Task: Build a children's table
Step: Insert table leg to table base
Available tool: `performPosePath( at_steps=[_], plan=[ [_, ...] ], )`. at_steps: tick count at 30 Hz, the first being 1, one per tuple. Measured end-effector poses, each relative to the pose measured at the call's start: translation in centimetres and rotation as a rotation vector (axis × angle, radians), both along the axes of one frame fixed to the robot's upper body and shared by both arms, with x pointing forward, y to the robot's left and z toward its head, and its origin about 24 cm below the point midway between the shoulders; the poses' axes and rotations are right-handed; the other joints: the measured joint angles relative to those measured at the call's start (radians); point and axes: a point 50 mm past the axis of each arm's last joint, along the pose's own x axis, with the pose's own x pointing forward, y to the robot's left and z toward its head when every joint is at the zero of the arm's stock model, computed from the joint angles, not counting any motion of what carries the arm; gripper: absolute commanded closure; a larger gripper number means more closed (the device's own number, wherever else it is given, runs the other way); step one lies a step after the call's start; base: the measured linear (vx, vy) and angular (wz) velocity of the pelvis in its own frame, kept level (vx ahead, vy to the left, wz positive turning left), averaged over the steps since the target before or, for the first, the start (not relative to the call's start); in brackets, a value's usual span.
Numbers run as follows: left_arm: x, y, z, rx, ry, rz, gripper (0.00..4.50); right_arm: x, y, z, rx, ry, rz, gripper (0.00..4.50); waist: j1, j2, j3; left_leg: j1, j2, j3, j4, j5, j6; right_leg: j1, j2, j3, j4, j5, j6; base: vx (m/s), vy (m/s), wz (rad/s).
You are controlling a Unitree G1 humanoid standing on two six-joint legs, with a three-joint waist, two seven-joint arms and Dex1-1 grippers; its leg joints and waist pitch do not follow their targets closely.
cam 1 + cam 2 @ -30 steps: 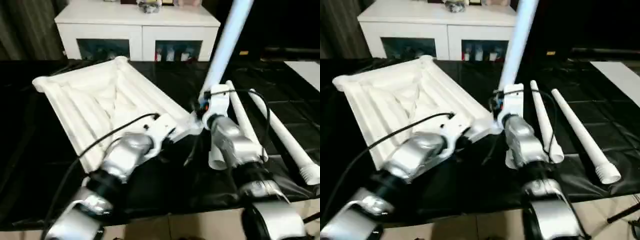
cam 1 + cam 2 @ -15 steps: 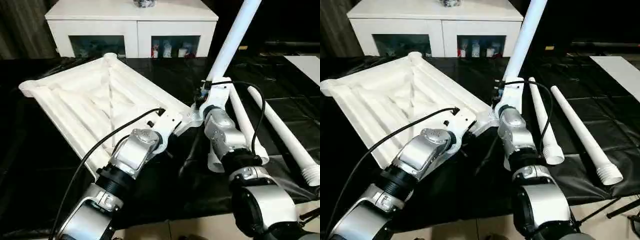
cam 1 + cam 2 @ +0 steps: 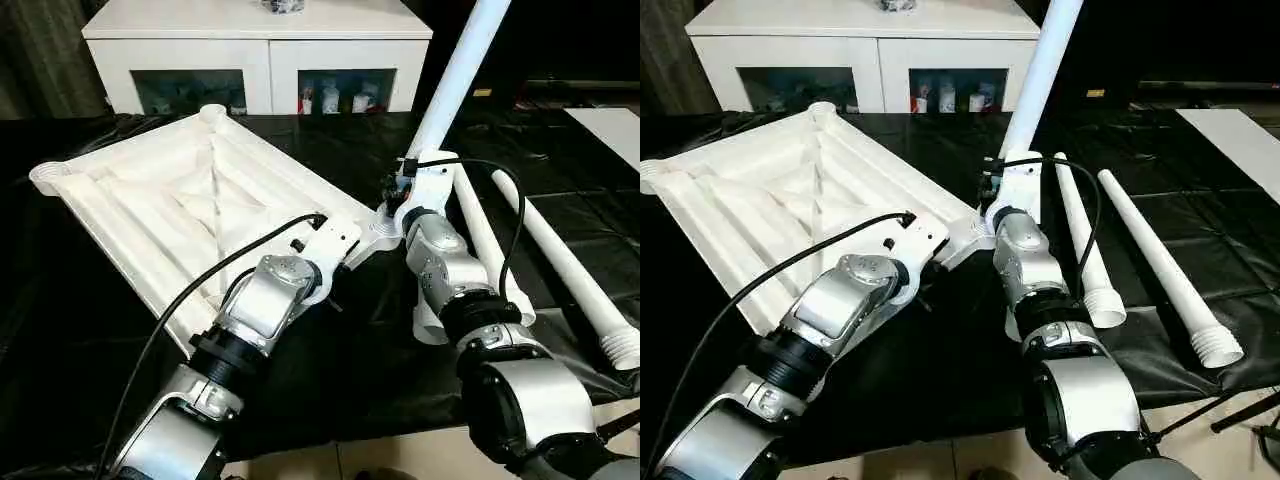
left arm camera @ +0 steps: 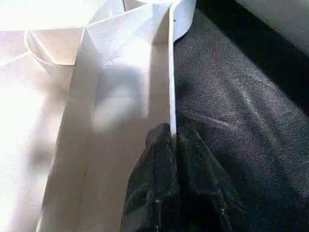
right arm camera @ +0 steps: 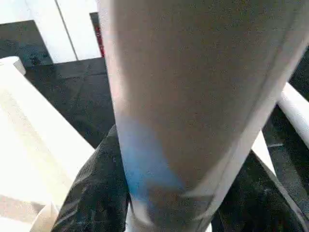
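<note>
Table top (image 3: 190,200): white square panel, ribbed X-braced underside up, on the black-covered table (image 3: 80,330); spans 9 to 12 o'clock of the head views, nearest corner at centre.
Corner sockets: 2 seen at the far corners, both without legs (image 3: 212,112), (image 3: 45,177); the near corner socket sits at the foot of the raised leg.
Leg 1 (image 3: 458,75): held near upright, leaning toward 1 o'clock, lower end at the near corner; whether it is seated there cannot be told.
Legs 2 and 3: lying side by side on the table at 3 o'clock (image 3: 487,240), (image 3: 560,265), well apart from the top.
Left gripper (image 4: 173,137): jaws together, pinched on the thin edge wall of the table top, steadying it.
Right gripper (image 3: 402,200): jaws clamped round leg 1 just above its lower end.
Step in hand: fitting leg 1 into the near corner socket, judged early in the build.
Next move calls for: leg aligned with the socket's axis, then pressed or twisted home while the left grip holds the top firm.
</note>
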Motion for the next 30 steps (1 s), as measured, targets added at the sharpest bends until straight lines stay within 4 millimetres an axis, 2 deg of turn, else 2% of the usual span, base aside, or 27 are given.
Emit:
performPosePath(
  at_steps=[3,5,8,9,10,13,19,30],
  plan=[
    [0.0,0.0,0.1,-0.001,-0.002,-0.001,4.5,0.0,0.2,-0.3,0.002,0.02,0.019,1.94,-0.001,0.0,0.0,0.0,0.0,0.0,0.0,0.0,0.0,0.0,0.0,0.0,0.0,0.0,0.0,0.0,0.0,0.0],
    [0.0,0.1,0.2,-0.002,-0.006,-0.001,4.5,-0.6,0.0,-1.9,-0.002,0.071,0.02,1.61,0.0,0.002,0.002,-0.005,0.0,0.0,0.0,0.0,0.0,-0.004,0.0,0.0,0.0,0.0,0.0,0.0,0.0,0.0],
    [0.1,0.0,0.4,-0.007,-0.013,-0.005,4.5,-0.5,0.1,-1.8,-0.006,0.073,0.03,1.5,0.005,0.003,0.002,-0.01,0.0,0.001,0.0,0.0,0.0,-0.01,0.0,0.0,0.002,0.002,-0.002,0.0,0.0,0.0],
    [0.1,0.0,0.5,-0.007,-0.015,-0.005,4.5,-0.5,0.1,-1.8,-0.011,0.072,0.036,1.43,0.006,0.003,0.002,-0.012,0.001,0.002,0.0,0.001,0.001,-0.012,0.0,0.0,0.002,0.002,-0.002,0.0,0.0,0.0],
    [0.1,0.0,0.5,-0.007,-0.017,-0.005,4.5,-0.5,0.1,-1.8,-0.017,0.07,0.038,1.17,0.008,0.003,0.002,-0.013,0.001,0.003,0.001,0.001,0.001,-0.014,0.0,0.0,0.002,0.002,-0.002,0.0,0.0,0.0],
    [0.2,0.1,0.7,-0.006,-0.022,-0.004,4.5,-0.5,0.2,-1.6,-0.029,0.063,0.054,1.02,0.014,0.003,0.002,-0.015,0.003,0.006,0.001,0.003,0.006,-0.016,0.0,0.0,0.002,0.002,-0.002,0.0,0.0,0.0],
    [0.4,0.5,0.8,-0.006,-0.025,0.009,4.5,-0.5,0.5,-1.4,-0.058,0.04,0.091,1.02,0.018,0.003,0.002,-0.016,0.005,0.01,0.001,0.004,0.006,-0.018,0.0,0.0,0.002,0.002,-0.002,0.0,0.0,0.0],
    [0.5,0.8,0.8,-0.007,-0.022,0.007,4.5,-0.4,0.8,-0.9,-0.049,0.004,0.134,1.87,0.021,0.003,0.002,-0.015,0.006,0.012,0.003,0.004,0.006,-0.019,0.0,0.001,0.006,0.002,-0.002,0.0,0.0,0.0]
  ],
)
